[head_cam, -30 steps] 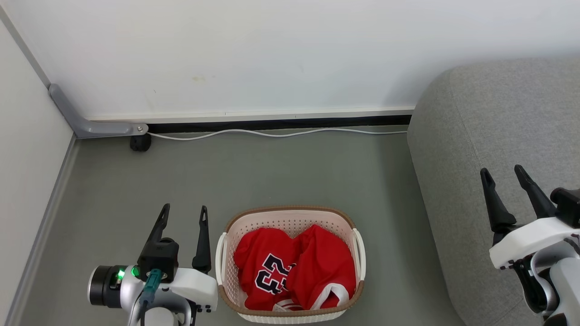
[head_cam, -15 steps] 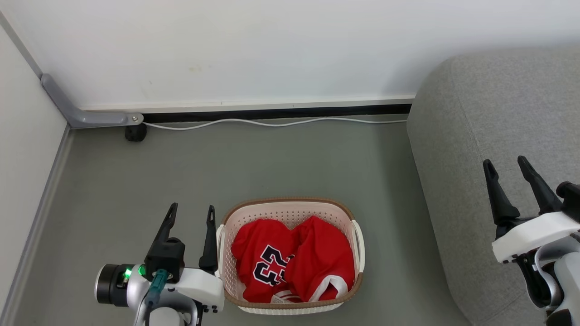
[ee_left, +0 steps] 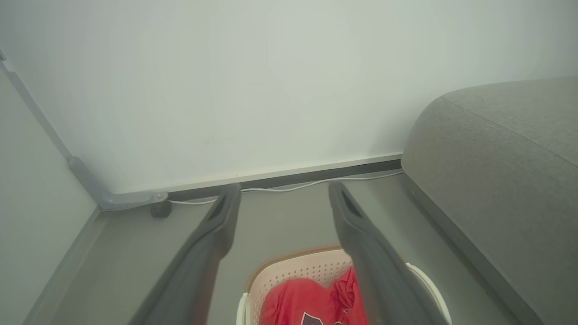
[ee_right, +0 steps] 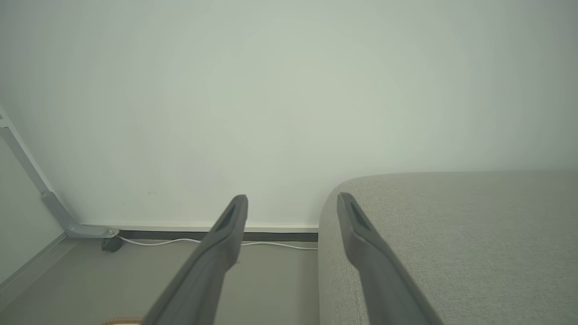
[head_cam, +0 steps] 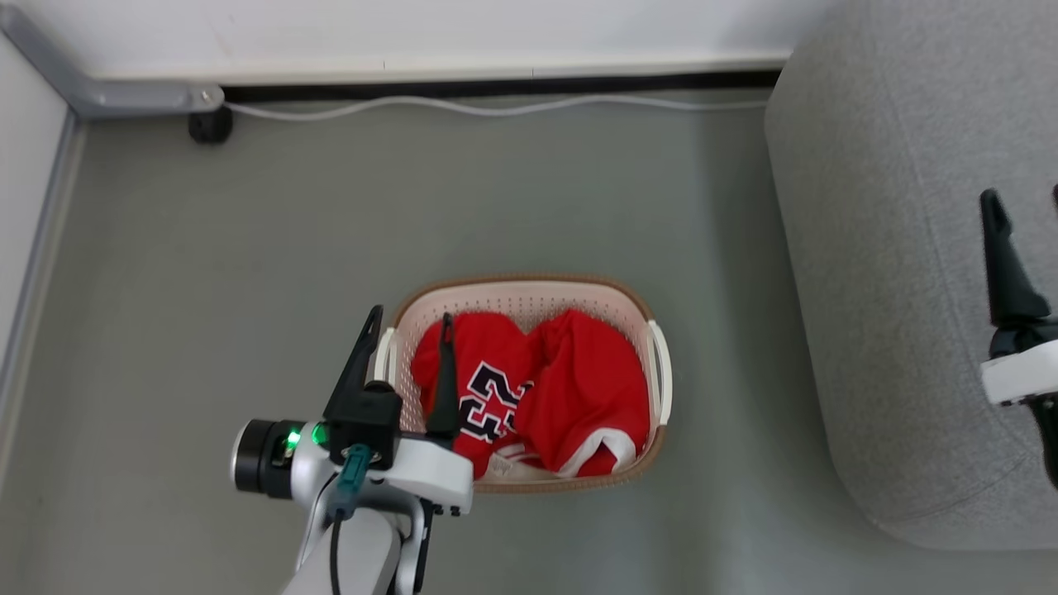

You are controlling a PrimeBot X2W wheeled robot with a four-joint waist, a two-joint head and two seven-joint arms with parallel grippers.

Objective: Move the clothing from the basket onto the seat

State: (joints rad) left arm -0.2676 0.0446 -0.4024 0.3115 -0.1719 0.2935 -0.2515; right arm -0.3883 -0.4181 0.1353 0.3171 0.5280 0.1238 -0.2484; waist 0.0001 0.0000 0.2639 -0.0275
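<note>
The basket [head_cam: 529,299] stands on the floor [head_cam: 248,289] beside the seat [head_cam: 893,248], and the clothing [head_cam: 550,413] lies crumpled inside it: the numbered jersey [head_cam: 488,392] at left, the plain piece [head_cam: 599,388] with white trim at right. The left claw [head_cam: 412,316] hangs spread and empty over the basket's left rim; one finger [head_cam: 445,376] hides part of the jersey. The right claw [head_cam: 1025,198], also spread and empty, is over the seat, its outer side cut off at the picture's edge.

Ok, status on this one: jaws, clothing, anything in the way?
Left gripper open, jaws above the basket's left edge. Right gripper open, empty, by the seat. Clothing in the basket, not gripped. No obstruction seen between basket and seat.
</note>
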